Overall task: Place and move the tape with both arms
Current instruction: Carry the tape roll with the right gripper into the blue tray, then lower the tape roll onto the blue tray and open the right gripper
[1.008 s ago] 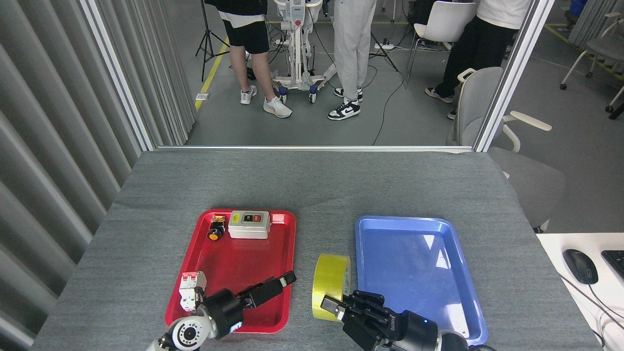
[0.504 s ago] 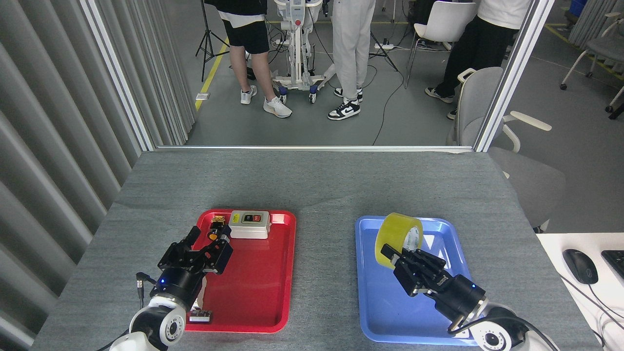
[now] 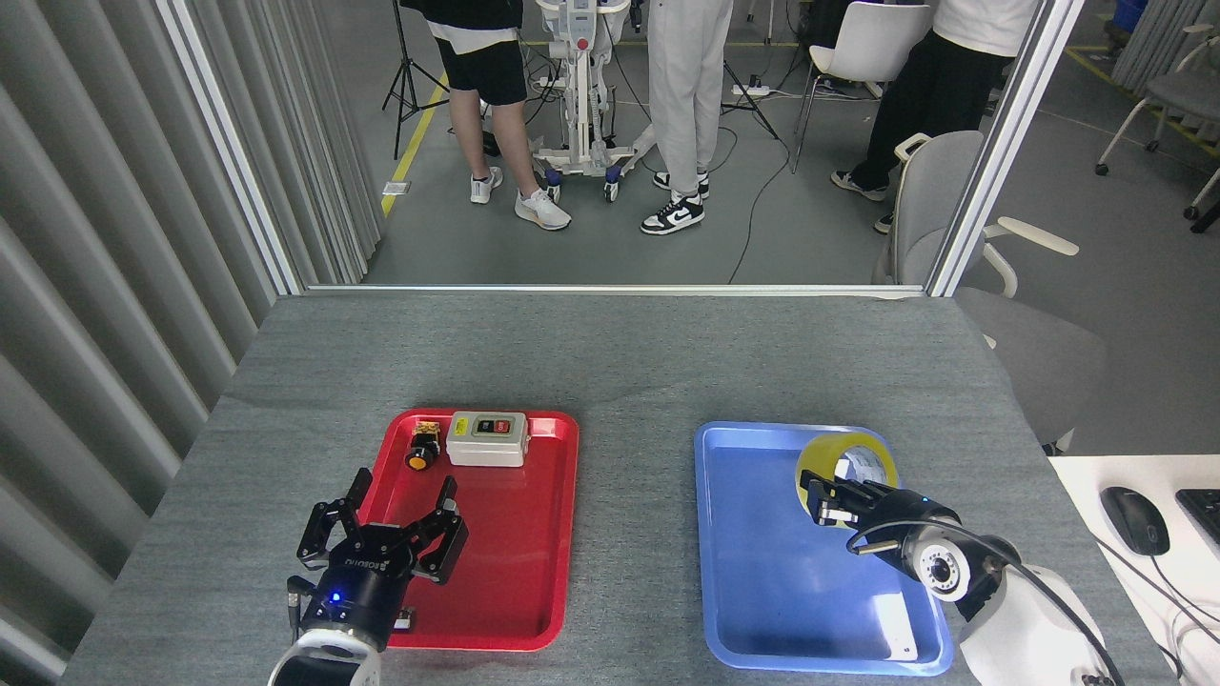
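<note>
The left gripper's [image 3: 384,529] fingers [image 3: 446,545] are spread wide with nothing between them, hanging over the near left edge of the red tray [image 3: 519,572]. The right gripper's [image 3: 831,500] fingers [image 3: 822,515] are clamped on the tape [image 3: 846,470], gripping the roll at its near rim. The tape is tilted, its white core facing up and to the right, over the far right corner of the blue tray [image 3: 762,572]; whether it touches the tray floor cannot be told from here.

In the red tray, a grey switch box [image 3: 488,438] sits at the far edge with a small black and orange button [image 3: 420,450] just to its left. A small white part [image 3: 402,622] peeks out at the near edge, mostly hidden behind the left gripper.

Both trays lie side by side on the grey table [image 3: 610,362], apart from each other. A black mouse [image 3: 1134,520] rests on a white desk at the right. Beyond the table, people's legs [image 3: 681,95] and a white chair [image 3: 872,43] stand on the floor.
</note>
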You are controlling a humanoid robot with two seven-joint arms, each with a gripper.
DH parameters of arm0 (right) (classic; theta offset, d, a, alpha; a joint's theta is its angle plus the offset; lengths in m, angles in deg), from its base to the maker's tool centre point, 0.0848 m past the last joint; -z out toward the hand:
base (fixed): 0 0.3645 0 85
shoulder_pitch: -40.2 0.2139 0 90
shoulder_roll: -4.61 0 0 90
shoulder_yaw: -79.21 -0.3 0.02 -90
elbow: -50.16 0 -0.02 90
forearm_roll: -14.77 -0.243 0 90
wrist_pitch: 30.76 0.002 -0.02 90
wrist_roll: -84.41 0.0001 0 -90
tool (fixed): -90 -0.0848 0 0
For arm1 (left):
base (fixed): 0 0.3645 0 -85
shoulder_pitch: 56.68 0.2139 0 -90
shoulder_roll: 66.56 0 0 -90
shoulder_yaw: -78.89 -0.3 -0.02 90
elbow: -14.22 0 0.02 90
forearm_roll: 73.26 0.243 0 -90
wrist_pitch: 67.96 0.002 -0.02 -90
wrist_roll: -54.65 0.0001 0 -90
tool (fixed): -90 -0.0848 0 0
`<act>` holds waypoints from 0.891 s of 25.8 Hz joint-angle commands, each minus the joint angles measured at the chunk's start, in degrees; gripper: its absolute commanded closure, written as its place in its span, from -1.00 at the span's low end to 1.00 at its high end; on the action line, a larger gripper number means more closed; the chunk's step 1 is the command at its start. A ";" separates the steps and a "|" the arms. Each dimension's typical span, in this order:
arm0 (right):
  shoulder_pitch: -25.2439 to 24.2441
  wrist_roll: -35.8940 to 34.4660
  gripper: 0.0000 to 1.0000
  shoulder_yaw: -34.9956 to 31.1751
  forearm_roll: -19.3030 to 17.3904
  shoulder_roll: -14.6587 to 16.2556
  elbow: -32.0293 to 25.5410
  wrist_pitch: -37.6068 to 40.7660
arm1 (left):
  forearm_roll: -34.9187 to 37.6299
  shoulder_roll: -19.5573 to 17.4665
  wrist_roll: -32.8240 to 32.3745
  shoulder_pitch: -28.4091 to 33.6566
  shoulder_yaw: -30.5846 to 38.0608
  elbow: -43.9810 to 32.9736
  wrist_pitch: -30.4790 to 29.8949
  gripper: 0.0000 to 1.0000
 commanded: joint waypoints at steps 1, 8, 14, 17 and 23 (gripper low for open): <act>1.26 4.67 0.62 4.00 0.09 0.38 0.62 -5.08 | 0.03 0.01 -0.13 0.40 -1.30 -0.15 0.03 -1.00; 7.32 8.80 0.61 19.73 -10.01 5.21 -0.08 -13.25 | 0.03 -0.08 0.04 0.49 -1.48 2.31 0.29 -1.00; 12.24 8.62 0.61 32.65 -21.71 8.46 -0.17 -18.61 | 0.03 0.10 0.04 0.49 -1.57 4.42 0.56 -1.00; 12.42 8.53 0.61 33.00 -21.71 8.02 0.01 -21.33 | 0.03 0.10 0.04 0.40 -1.57 4.51 0.73 -1.00; 13.21 7.92 0.61 36.69 -21.36 7.76 0.18 -26.17 | 0.20 0.01 -0.04 -0.13 -1.48 3.63 1.09 -1.00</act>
